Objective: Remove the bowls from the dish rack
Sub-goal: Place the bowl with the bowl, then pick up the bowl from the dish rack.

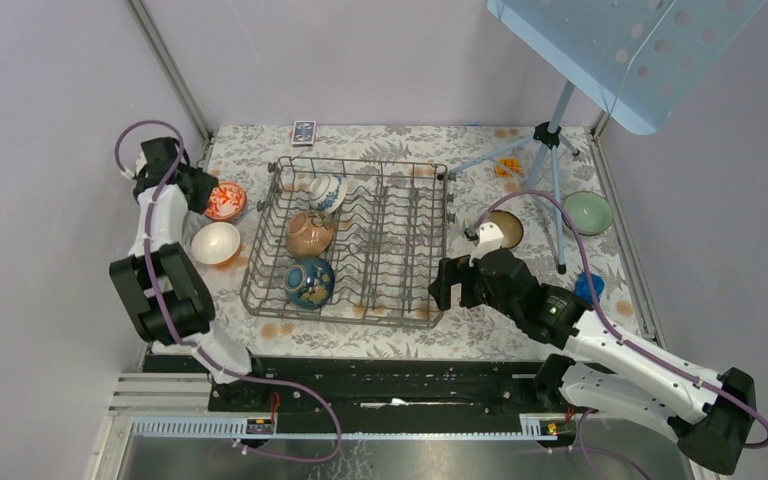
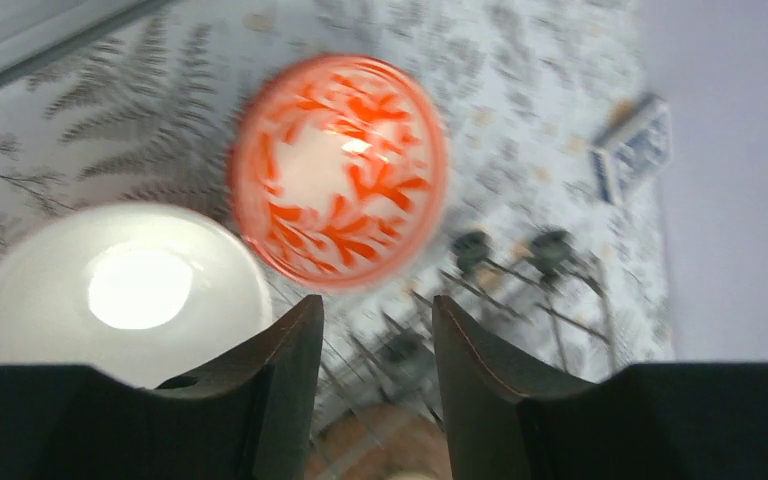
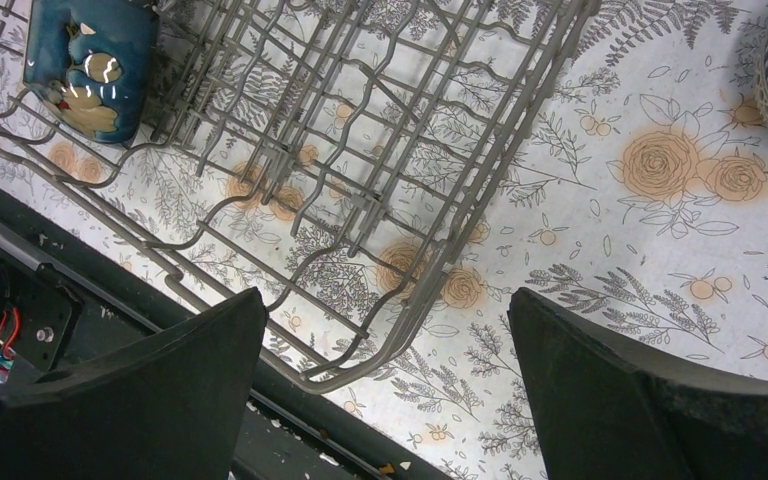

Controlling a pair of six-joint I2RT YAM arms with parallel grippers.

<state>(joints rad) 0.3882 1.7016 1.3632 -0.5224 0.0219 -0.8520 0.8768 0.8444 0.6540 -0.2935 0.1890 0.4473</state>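
The grey wire dish rack [image 1: 400,235] stands mid-table. In its left part are a white-and-blue bowl [image 1: 327,192], a brown bowl [image 1: 310,233] and a dark blue bowl [image 1: 309,282]. My left gripper [image 1: 203,188] is open and empty, above the orange patterned bowl [image 2: 338,170] and white bowl [image 2: 125,285] that sit on the cloth left of the rack. My right gripper [image 1: 443,283] is open and empty over the rack's near right corner [image 3: 400,330]. The dark blue bowl also shows in the right wrist view [image 3: 90,60].
A dark-rimmed bowl [image 1: 505,228] and a green bowl [image 1: 587,212] sit right of the rack. A tripod [image 1: 555,150] holds a light blue perforated panel [image 1: 620,50] at the back right. A card box [image 1: 303,132] lies behind the rack. A small blue object [image 1: 588,288] lies by my right arm.
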